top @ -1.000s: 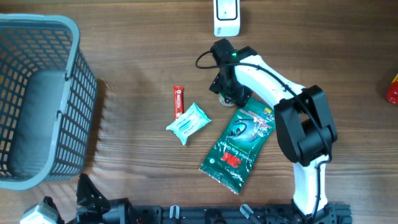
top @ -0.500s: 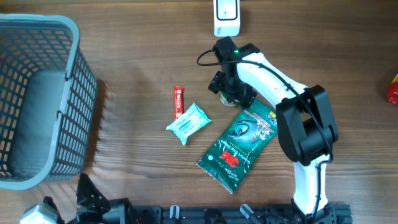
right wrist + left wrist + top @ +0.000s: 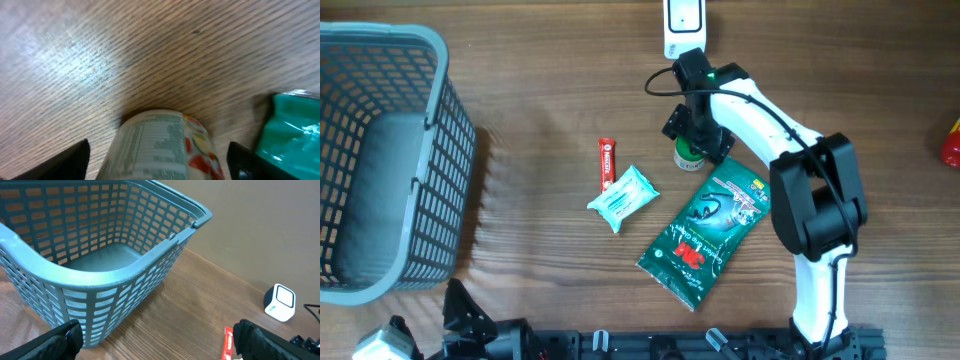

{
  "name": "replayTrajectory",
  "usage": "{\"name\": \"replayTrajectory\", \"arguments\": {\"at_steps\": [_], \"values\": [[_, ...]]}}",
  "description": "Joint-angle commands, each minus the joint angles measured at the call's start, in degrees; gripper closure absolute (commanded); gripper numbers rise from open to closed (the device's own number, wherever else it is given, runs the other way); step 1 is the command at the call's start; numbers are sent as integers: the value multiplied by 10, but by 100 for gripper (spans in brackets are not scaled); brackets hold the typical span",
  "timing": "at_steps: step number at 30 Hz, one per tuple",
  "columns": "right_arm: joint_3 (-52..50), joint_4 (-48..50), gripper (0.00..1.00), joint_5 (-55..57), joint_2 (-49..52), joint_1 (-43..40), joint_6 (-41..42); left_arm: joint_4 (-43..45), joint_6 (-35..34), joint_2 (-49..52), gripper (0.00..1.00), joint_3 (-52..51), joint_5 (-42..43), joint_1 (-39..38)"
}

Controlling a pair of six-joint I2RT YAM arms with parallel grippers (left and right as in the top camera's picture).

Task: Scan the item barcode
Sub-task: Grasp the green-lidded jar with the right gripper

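Item: small can (image 3: pixel 160 145) on wood-grain table (image 3: pixel 540 90), just below white scanner (image 3: pixel 683 27) and beside top corner of green pouch (image 3: pixel 704 240). Cylindrical body, glossy printed label. Fine-print panel faces the wrist cam, red/yellow artwork to its right. No barcode seen.

R gripper (image 3: pixel 159 151) straddles the can, one finger each side, spread wide. It appears not yet clamped, tho contact can't be confirmed from this angle. L gripper (image 3: pixel 157 330) is fully spread and empty, near the grey lattice basket (image 3: pixel 125 275).

Step judged: pre-grasp on the can. Next move needs a square close across the round body so it can't roll. Then lift and turn the label till the barcode faces the scanner window.

Pouch: crinkly glossy film. Scanner: smooth rounded plastic.
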Motion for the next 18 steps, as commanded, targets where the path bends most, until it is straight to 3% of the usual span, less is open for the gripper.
{"name": "replayTrajectory", "arguments": {"at_steps": [1,4,9,12,18], "values": [[10,2,19,-40,34,2,-12,2,-3,-2,0,1,5,-2],[10,-2,14,-45,35,2,-10,2,-3,-2,0,1,5,-2],[10,-9,16,-31,35,2,4,2,-3,-2,0,1,5,-2],[10,-24,2,-31,32,2,4,2,-3,-2,0,1,5,-2],[10,-33,1,-19,18,1,19,2,-3,-2,0,1,5,-2]]}}
